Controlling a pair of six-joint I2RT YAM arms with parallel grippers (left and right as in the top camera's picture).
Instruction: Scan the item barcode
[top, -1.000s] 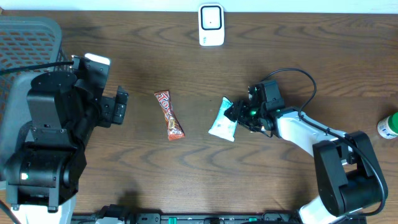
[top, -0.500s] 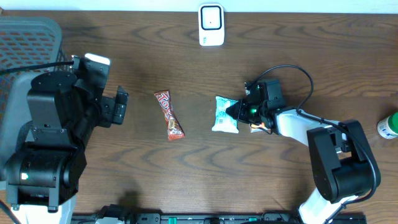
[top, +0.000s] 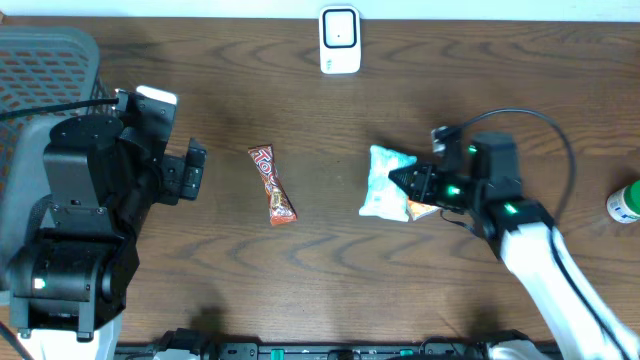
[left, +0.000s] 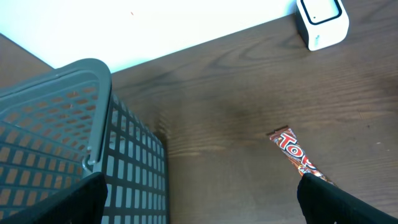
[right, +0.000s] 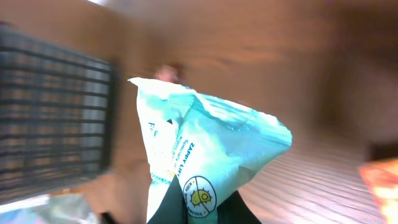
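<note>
Pouch (top: 385, 183), teal/white, is right of table (top: 330, 285) centre, its right end pinched in the R gripper (top: 408, 183), jaws narrow on it. Orange packet (top: 421, 211) shows just beside the gripper tip. Candy bar (top: 272, 185) lies mid-table, left of the pouch. Scanner (top: 340, 40) at far edge, centre. L gripper (top: 192, 172) wide, holding nothing, near left edge by basket (top: 50, 60). Bottle (top: 625, 203) at right edge.

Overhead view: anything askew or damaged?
Nothing spilled or broken. The pouch is creased where the right jaws pinch it, and an orange packet peeks out from under them.
</note>
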